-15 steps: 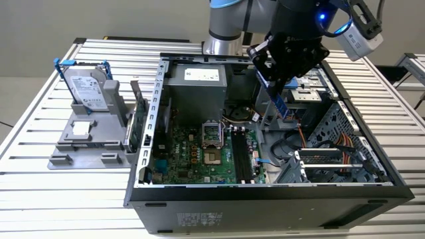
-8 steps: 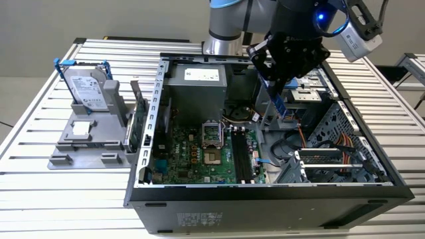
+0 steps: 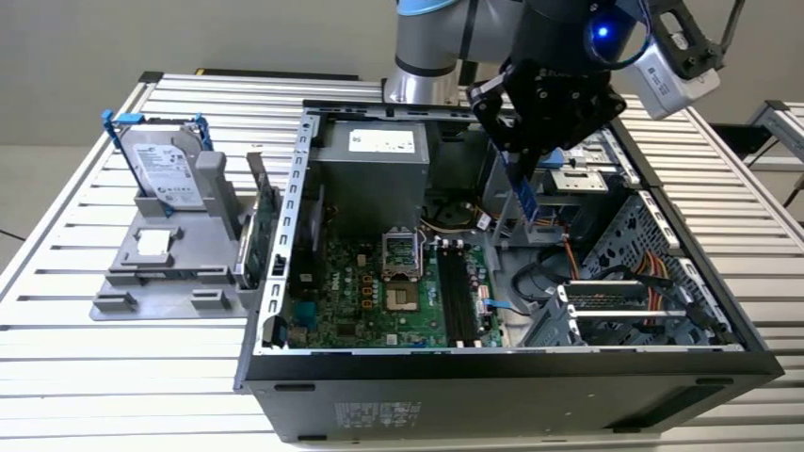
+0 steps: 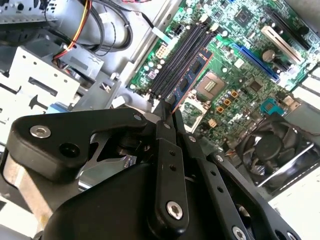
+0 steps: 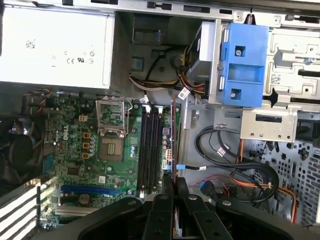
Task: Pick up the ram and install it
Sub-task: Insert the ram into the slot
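My gripper [image 3: 521, 151] hangs over the open computer case [image 3: 503, 363], shut on the ram [image 3: 526, 196]. The ram is a slim bluish stick hanging downward from the fingers, above the case's middle. In the second wrist view the ram [image 4: 189, 77] juts out from the fingertips [image 4: 167, 107] over the board, beside the black memory slots [image 4: 177, 57]. In the first wrist view the ram [image 5: 173, 140] appears edge-on, just to one side of the slots [image 5: 150, 150]. The slots [image 3: 455, 297] lie on the green motherboard [image 3: 364, 301], well below the stick.
A silver hard drive [image 3: 168, 174] in a blue frame stands on a grey holder [image 3: 164, 273] at the exterior view's left. A green card [image 3: 266, 235] stands upright by the case wall. Inside are the power supply [image 3: 371, 155], a fan [image 4: 270, 150], a blue bracket [image 5: 242, 65] and cables [image 5: 235, 165].
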Controlling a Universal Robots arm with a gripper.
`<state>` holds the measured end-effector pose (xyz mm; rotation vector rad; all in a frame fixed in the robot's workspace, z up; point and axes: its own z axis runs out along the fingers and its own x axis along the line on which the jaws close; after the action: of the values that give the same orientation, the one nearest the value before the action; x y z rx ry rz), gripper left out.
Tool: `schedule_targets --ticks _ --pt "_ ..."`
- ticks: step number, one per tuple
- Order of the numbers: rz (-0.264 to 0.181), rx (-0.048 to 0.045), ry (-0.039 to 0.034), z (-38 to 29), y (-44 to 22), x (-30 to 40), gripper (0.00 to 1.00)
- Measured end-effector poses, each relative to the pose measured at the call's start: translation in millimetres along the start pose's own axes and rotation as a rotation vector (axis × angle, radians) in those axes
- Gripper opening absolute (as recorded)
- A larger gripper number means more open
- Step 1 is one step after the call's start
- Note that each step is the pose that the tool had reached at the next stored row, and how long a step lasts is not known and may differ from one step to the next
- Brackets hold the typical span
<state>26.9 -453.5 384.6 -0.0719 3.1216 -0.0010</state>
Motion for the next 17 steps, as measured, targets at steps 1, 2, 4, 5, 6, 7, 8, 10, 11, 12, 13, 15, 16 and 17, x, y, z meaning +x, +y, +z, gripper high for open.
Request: schedule_targets --ticks 1,2,4,5,6,7,8,10,11,12,13,15,16,17 --pt "0.009 0.0002 0.0 0.0 0.0 0.0 0.0" --pt "0.019 0.0003 0.0 0.1 0.0 0.0 0.0" --pt "0.037 0.0007 0.0 0.1 0.0 0.1 0.0" --pt "0.047 0.0008 0.0 0.1 0.0 0.1 0.0" --pt "0.056 0.001 0.0 0.1 0.0 0.1 0.0" --pt "0.065 0.0012 0.0001 0.1 0.1 0.1 0.0" --pt "0.074 0.0013 0.0 0.2 0.1 0.1 0.0" --pt "0.093 0.0018 0.0001 0.2 0.1 0.2 0.0" --pt "0.102 0.0019 0.0001 0.2 0.1 0.2 0.0" --pt "0.111 0.0021 0.0001 0.2 0.1 0.2 0.0" --pt "0.119 0.0023 0.0001 0.2 0.1 0.2 0.0" --pt "0.136 0.0026 0.0001 0.3 0.1 0.2 0.0" --pt "0.145 0.0028 0.0001 0.3 0.2 0.2 0.0" --pt "0.154 0.0029 0.0001 0.3 0.2 0.2 0.0"
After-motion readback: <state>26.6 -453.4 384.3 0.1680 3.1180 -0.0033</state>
